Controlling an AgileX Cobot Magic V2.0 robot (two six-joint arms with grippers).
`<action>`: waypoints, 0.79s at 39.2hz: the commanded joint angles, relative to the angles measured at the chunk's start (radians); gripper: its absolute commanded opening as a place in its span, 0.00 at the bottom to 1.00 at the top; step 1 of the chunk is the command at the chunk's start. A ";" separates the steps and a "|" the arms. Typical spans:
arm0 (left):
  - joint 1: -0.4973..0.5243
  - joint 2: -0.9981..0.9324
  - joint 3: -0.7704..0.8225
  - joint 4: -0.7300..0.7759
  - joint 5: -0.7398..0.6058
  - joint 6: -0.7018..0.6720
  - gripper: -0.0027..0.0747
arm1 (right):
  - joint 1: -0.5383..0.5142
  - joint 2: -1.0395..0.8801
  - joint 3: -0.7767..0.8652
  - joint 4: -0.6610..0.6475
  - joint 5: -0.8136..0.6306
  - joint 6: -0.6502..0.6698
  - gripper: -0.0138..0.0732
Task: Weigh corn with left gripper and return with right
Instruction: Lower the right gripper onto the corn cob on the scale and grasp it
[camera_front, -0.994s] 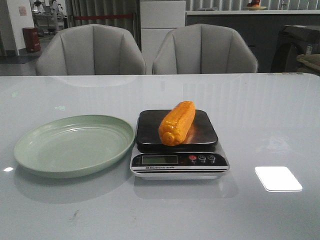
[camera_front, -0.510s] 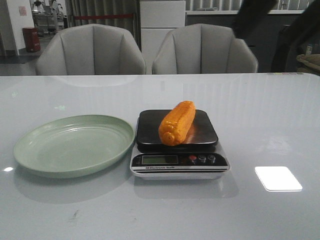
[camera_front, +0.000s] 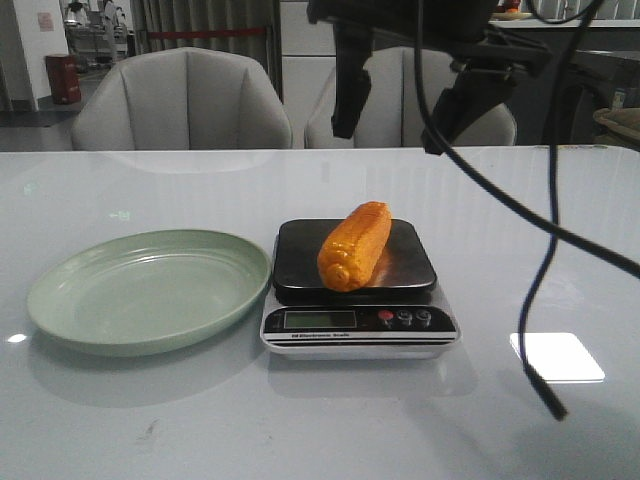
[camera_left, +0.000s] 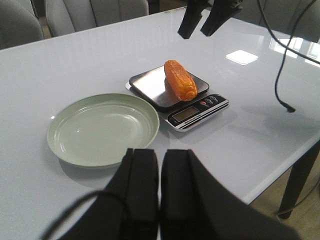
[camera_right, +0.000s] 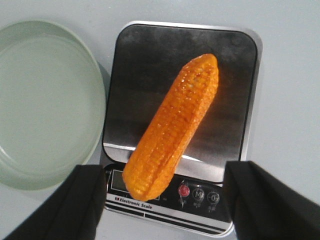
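Note:
The corn (camera_front: 354, 246) lies on the black platform of the scale (camera_front: 300, 262), aslant, its near end over the display. It also shows in the left wrist view (camera_left: 180, 86) and the right wrist view (camera_right: 172, 141). My right gripper (camera_front: 395, 120) hangs open well above the scale, one finger to each side of the corn in its own view (camera_right: 165, 175), touching nothing. My left gripper (camera_left: 160, 155) is shut and empty, back near the table's front, with the green plate (camera_left: 102, 131) just beyond it. It is out of the front view.
The empty green plate (camera_front: 150, 290) sits directly left of the scale. A loose black cable (camera_front: 540, 300) hangs from the right arm down to the table right of the scale. Two grey chairs (camera_front: 180, 100) stand behind the table.
My right gripper has come into the front view from the upper right and now hangs over the scale. The corn, scale and plate have not moved.

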 joint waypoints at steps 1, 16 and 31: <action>0.000 -0.010 -0.023 -0.003 -0.075 0.002 0.19 | -0.001 0.022 -0.084 -0.028 0.023 0.052 0.83; 0.000 -0.020 -0.023 -0.003 -0.075 0.002 0.19 | 0.023 0.196 -0.169 -0.048 0.080 0.125 0.83; 0.000 -0.020 -0.023 -0.003 -0.075 0.002 0.19 | 0.030 0.241 -0.175 -0.049 0.067 0.132 0.48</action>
